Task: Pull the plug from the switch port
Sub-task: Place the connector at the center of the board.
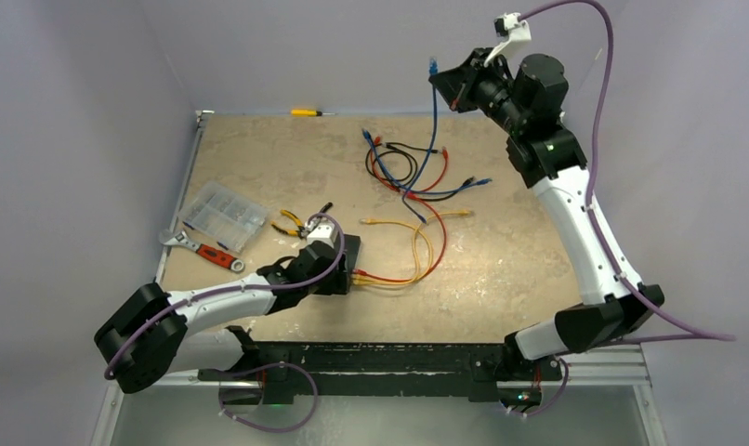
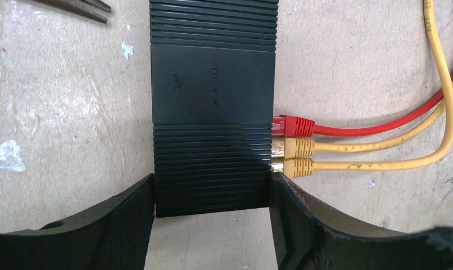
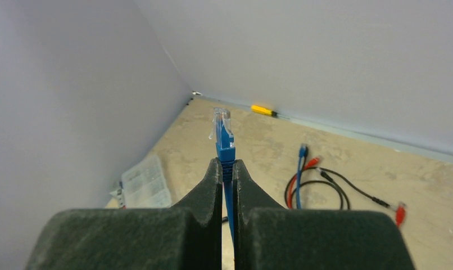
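The switch (image 2: 213, 95) lies flat on the counter (image 1: 501, 269), toward the near edge and left of the middle, with its row of sockets facing right. The left claw (image 2: 213, 181) is closed on it, one finger pressed to each long side at the near end. Three plugs sit side by side in the socket face: a red plug (image 2: 294, 126) farthest from the claw, then two yellow plugs (image 2: 296, 147), the nearer one just beside the claw's finger. Their cords run off to the right across the counter.

The blue plug (image 3: 222, 126) is out of the switch and well apart from it. It is held high above the far right part of the counter by the right claw (image 3: 227, 166), which is clamped on the blue cord (image 1: 435, 121) just below the plug. The plug points up past the fingertips, and the cord hangs down to a tangle of loose cords (image 1: 408, 172) in red, black, blue and yellow.

To the left of the switch are pliers (image 1: 292, 223), a clear compartment box (image 1: 224, 216) and a red-handled wrench (image 1: 203, 249). A yellow screwdriver (image 1: 308, 112) lies at the far edge.
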Tool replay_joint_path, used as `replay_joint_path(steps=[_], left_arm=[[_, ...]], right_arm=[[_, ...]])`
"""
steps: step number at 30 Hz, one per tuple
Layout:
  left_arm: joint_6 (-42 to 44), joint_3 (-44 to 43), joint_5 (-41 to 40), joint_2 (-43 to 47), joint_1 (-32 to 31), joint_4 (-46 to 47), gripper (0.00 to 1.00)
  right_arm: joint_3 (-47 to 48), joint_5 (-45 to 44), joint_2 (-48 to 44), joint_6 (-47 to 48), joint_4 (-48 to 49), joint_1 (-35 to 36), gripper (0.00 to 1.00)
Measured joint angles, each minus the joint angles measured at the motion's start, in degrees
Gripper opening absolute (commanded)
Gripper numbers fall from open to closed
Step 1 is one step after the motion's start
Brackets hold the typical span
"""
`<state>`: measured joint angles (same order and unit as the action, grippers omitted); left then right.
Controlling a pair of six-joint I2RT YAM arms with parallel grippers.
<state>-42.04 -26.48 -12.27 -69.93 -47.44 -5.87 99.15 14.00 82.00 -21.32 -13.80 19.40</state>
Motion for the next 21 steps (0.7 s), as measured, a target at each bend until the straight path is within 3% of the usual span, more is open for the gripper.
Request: replay_joint_path(steps=[21], left_arm=[[-0.66,0.83,-0.11,1.22,-0.26,-0.33,0.00]], right_arm=[[16.83,1.27,19.76,2.32,-6.82,-8.15,0.00]])
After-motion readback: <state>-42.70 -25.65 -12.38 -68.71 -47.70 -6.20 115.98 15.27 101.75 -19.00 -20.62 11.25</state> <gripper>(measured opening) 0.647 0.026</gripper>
